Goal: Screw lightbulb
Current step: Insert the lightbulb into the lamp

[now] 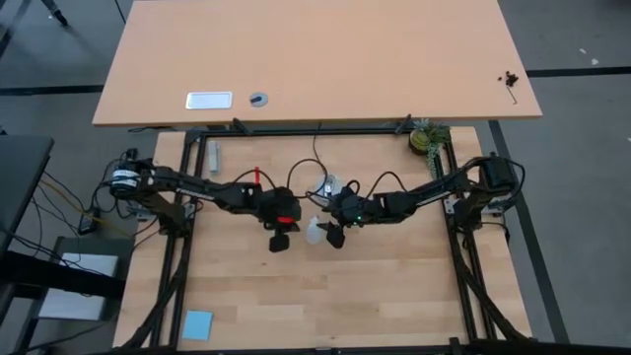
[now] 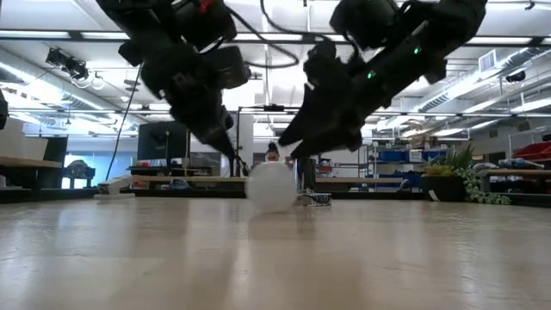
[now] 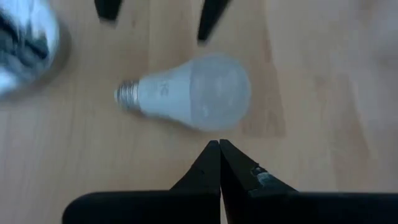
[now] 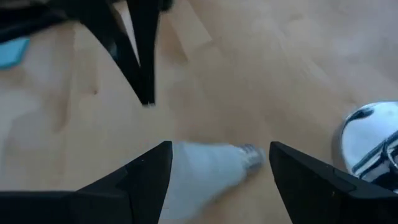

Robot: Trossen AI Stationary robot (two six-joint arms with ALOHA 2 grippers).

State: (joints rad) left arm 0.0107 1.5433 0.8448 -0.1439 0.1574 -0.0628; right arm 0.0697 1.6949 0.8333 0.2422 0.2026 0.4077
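The lightbulb (image 3: pixel 193 93) is white and lies on its side on the wooden table, with its grey screw base (image 3: pixel 127 95) toward the silver socket disc (image 3: pixel 25 50). My left gripper (image 3: pixel 219 152) is shut, its tips just short of the bulb's round glass end. My right gripper (image 4: pixel 217 152) is open and hovers over the bulb (image 4: pixel 205 171), one finger on either side of it, touching nothing. In the high view the bulb (image 1: pixel 315 231) lies between the left gripper (image 1: pixel 281 237) and the right gripper (image 1: pixel 333 235).
The socket disc (image 1: pixel 327 187), with a black cord, sits just beyond the bulb toward the far edge. A blue card (image 1: pixel 197 323) lies at the near left. A plant (image 1: pixel 429 138) stands at the far right corner. A second tabletop (image 1: pixel 315 59) lies beyond.
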